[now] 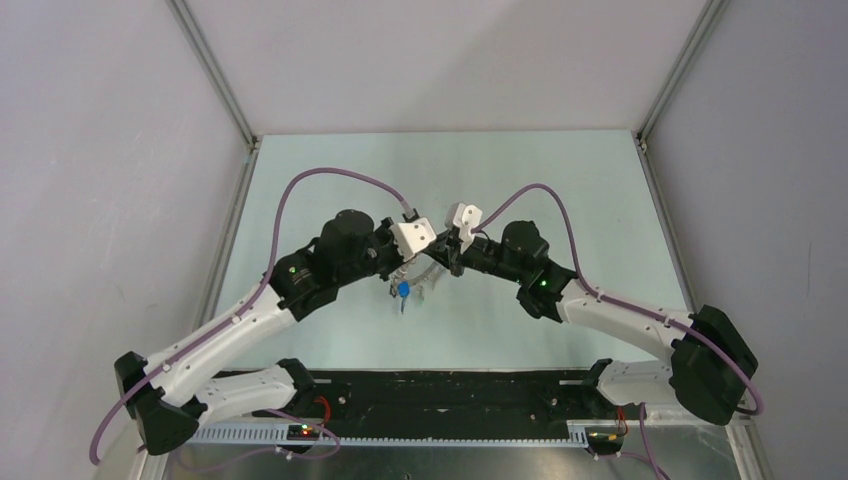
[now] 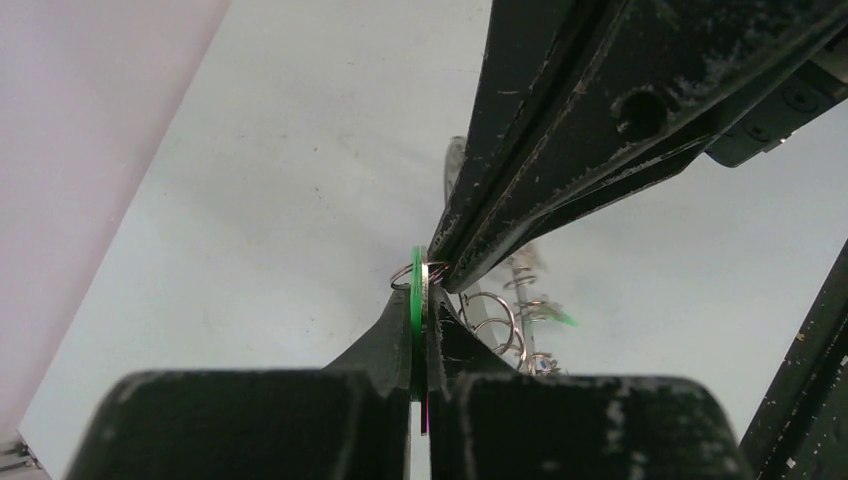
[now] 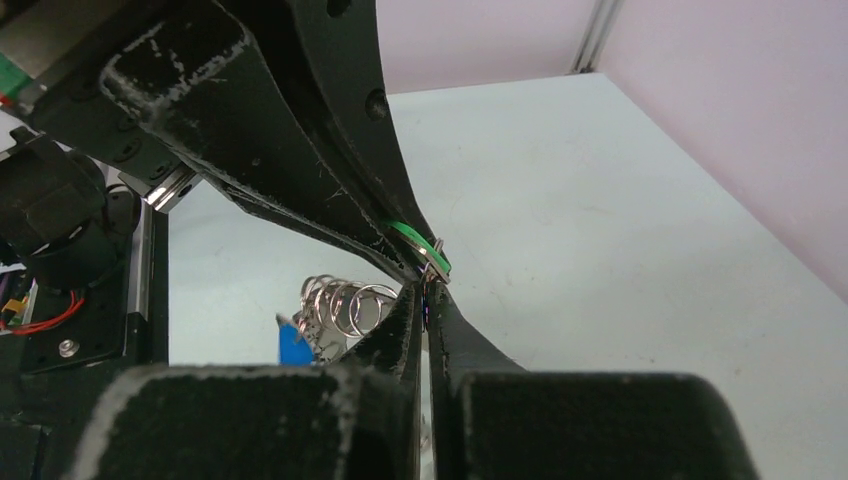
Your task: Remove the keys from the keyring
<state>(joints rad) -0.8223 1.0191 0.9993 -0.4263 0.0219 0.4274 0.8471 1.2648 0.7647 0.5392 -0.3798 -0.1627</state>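
1. Both claws meet tip to tip in mid-air above the tabletop (image 1: pixel 330 180). The green key (image 2: pixel 416 285) sits between them, edge-on, with its long axis along the left claw's fingers.
2. Left claw (image 2: pixel 418 318): pressed together, pinching the green key's head.
3. Right claw (image 3: pixel 425 305): pressed together, coming in from the opposite side, tips at the small split ring (image 2: pixel 403 272) on that key. Can't tell if it actually grips the ring.
4. The keyring (image 1: pixel 428 280) is mostly hidden. It hangs just beside the pinch with the blue key (image 1: pixel 402 290).
5. Next move looks like the right claw opening.
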